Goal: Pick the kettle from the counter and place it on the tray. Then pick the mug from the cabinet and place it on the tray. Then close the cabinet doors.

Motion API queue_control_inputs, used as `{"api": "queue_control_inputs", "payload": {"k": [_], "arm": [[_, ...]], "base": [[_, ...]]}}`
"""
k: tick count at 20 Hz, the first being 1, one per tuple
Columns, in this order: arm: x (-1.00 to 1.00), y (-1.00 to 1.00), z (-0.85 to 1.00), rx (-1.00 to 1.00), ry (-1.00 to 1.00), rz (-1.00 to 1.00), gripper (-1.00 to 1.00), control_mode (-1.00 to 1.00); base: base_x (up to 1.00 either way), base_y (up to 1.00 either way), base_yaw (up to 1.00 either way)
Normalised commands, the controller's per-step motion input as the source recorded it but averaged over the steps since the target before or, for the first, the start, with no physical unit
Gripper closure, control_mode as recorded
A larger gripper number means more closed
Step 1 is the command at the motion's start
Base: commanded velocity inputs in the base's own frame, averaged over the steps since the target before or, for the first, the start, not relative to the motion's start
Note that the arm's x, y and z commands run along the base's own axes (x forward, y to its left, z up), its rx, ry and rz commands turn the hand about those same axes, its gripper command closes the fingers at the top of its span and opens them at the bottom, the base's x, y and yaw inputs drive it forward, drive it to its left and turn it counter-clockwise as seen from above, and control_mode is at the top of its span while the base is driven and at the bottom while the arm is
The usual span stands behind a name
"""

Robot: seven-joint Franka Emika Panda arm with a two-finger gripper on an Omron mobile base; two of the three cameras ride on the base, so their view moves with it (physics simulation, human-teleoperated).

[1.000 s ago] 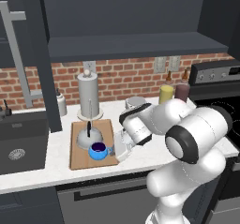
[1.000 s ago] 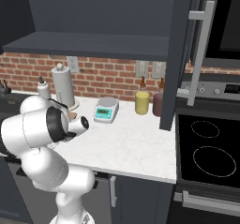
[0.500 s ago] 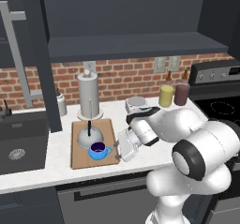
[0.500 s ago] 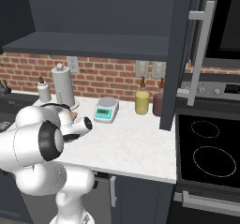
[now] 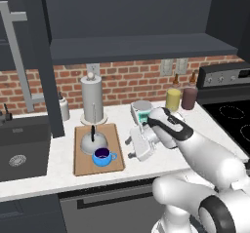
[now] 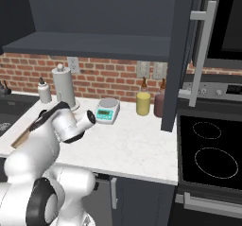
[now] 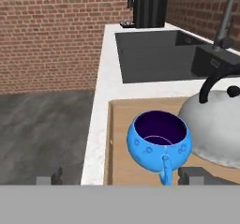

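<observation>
Our two-finger gripper [image 5: 133, 148] stands wide open, empty, beside the small bright blue mug [image 5: 102, 156]; it sits upright on the flat light-brown wooden tray [image 5: 82, 164], by the grey dome-shaped kettle [image 5: 93, 142]; its handle points toward us; only the cabinet doors remain.

Paper-towel roll [image 5: 93, 99] stands upright on its holder against the brick backsplash [image 5: 127, 81]. Small white bottle [image 5: 64, 109] just left of it. Digital scale [image 6: 107, 110] with round grey platform sits near the wall. Yellow jar [image 6: 143, 103] and maroon jar [image 6: 159, 104] side by side, close together, right of the scale. Black sink [image 5: 19, 151] at far left; black stovetop [image 6: 212, 154] at right with ring burners.
</observation>
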Motion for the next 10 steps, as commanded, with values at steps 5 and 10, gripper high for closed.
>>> {"api": "queue_control_inputs", "payload": {"k": [5, 10], "arm": [[-0.34, -0.01, 0.9, 0.0, 0.04, -0.13, -1.0, -1.0], [0.0, -0.17, 0.05, -0.02, 0.14, -0.15, -1.0, -1.0]], "base": [[0.0, 0.0, 0.0], [0.0, 0.0, 0.0]]}}
